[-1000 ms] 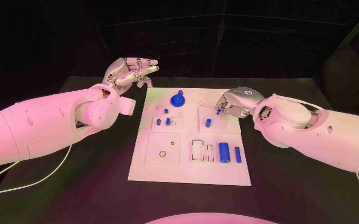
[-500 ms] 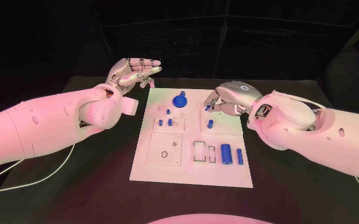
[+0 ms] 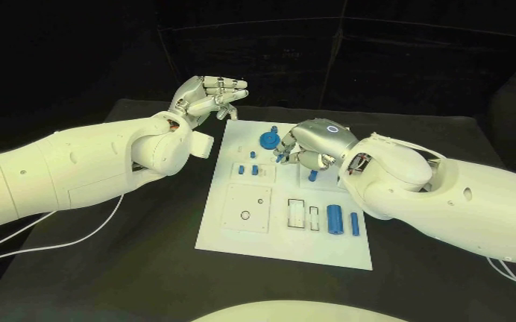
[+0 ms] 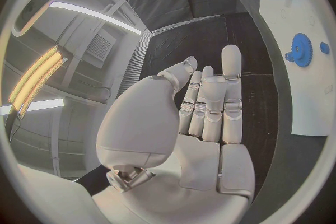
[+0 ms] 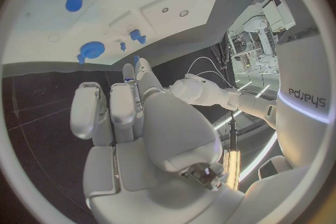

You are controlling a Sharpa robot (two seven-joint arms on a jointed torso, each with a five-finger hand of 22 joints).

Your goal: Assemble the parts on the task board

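My right hand [image 3: 312, 143] hangs over the far middle of the task board [image 3: 282, 251], fingers curled downward. A small blue piece [image 3: 282, 157] shows at my fingertips; I am pinching it above the board. Just left of that hand lies the blue gear [image 3: 268, 139], in full view. Nearer me, two short blue pegs [image 3: 248, 169] sit left of centre, and a blue cylinder [image 3: 335, 218] with a thinner blue pin [image 3: 354, 223] lies at the near right. My left hand [image 3: 211, 98] is raised beyond the board's far left corner, fingers loosely spread, holding nothing.
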